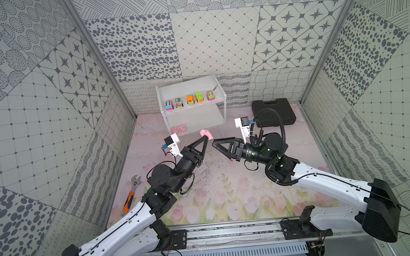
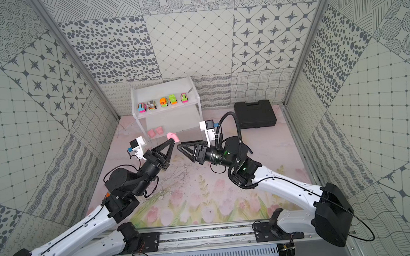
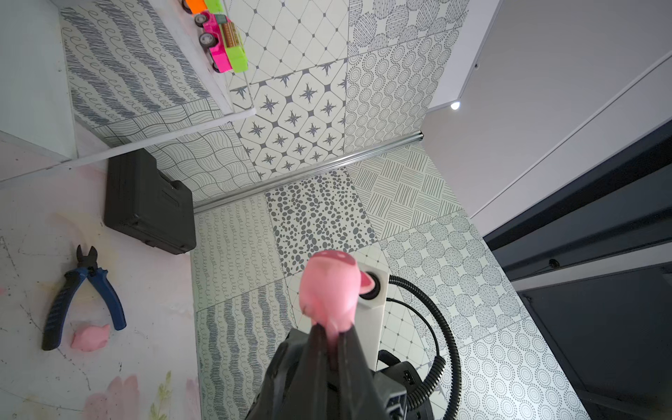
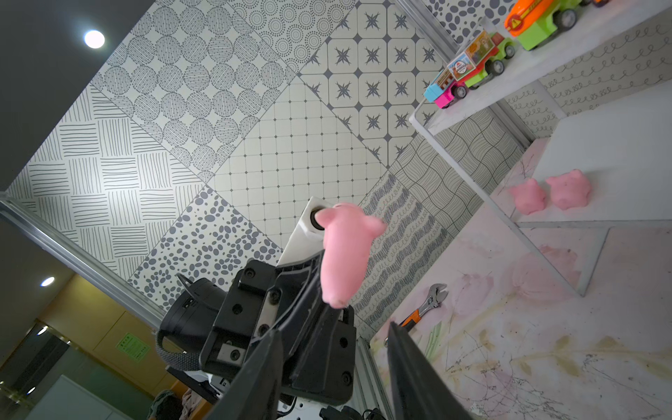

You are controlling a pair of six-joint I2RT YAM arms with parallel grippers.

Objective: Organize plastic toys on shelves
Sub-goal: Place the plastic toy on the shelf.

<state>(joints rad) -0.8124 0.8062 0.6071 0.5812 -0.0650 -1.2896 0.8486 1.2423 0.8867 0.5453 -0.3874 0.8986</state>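
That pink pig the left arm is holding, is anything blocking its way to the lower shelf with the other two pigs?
Nothing visible does. The pig, pinched in the left jaws, is held high in the air, well out from and above the lower board. The two pigs there leave bare board beside them; the right jaws stand aside.

We looked steeply down from high overhead toward the shelves (image 1: 185,88) in both top views. Our wrist cameras sat close, facing each other, both showing the pig (image 3: 329,287).
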